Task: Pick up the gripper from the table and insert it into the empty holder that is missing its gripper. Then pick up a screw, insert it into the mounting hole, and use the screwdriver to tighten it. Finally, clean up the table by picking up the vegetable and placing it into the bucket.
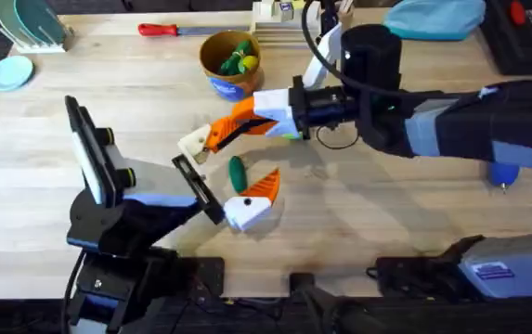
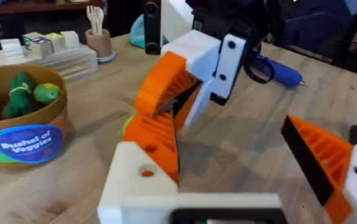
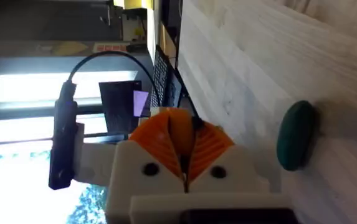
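Orange pads, right gripper [image 1: 217,134]: pressed together on what looks like the gripper [image 3: 181,134], a smooth orange wedge at their tips, held above the table's middle.
Left gripper [image 1: 233,190]: jaws spread wide, low over the wood just in front of the right one; one orange-padded finger [image 2: 156,140] touches or nearly touches the right gripper's tips.
Vegetable [image 1: 237,173]: dark green, lying flat on the table between the two grippers, touching neither.
Bucket [image 1: 212,56]: tan with a blue "Bushel of Veggies" label, standing behind the grippers, yellow and green toy pieces inside.
Screwdriver [image 1: 502,173]: blue, on the table at the right, partly under the right arm.
Table [image 1: 386,213]: pale wood planks, bare across the near right.
Far edge: red-handled screwdriver [image 1: 159,30], light-blue plate [image 1: 10,71], green dish rack [image 1: 29,23], blue cloth [image 1: 433,17].
Room: cup of wooden utensils [image 2: 97,40] beside clear boxes [image 2: 47,53].
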Controlling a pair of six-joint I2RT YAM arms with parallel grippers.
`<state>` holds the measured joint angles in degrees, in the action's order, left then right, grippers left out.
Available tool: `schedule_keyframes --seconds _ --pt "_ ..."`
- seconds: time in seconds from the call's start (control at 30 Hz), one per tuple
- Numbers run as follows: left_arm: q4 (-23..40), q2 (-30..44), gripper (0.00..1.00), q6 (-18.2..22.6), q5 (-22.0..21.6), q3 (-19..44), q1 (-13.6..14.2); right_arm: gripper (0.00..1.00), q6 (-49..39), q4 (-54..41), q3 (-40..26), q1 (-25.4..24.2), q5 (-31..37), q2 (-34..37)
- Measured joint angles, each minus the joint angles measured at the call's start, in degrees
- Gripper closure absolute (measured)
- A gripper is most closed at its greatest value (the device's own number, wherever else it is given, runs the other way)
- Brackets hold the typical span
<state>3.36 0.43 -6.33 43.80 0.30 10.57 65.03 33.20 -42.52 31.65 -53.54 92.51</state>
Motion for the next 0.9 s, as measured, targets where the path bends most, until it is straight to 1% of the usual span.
schedule_keyframes --seconds 0.2,0.33,0.5,0.7,0.9 --pt "-0.32 0.0 0.008 -0.4 -4.88 0.0 0.0 0.994 3.24 1.75 0.0 4.46 7.11 0.09" --pt "-0.67 0.0 0.008 -1.08 -6.91 -0.02 -0.03 0.995 4.02 3.08 0.0 8.73 13.21 0.07" --pt "-0.84 0.0 0.008 -1.48 -9.09 -0.04 -0.52 0.995 3.98 3.98 0.0 11.44 20.0 -0.04" --pt "-0.83 0.0 0.008 -1.73 -9.59 -0.04 -0.6 0.995 3.08 4.1 -0.01 12.03 21.66 -0.04" --pt "-0.99 0.0 0.008 -1.97 -9.1 -0.04 -0.59 0.995 -1.71 4.02 0.0 11.3 19.37 -0.02"
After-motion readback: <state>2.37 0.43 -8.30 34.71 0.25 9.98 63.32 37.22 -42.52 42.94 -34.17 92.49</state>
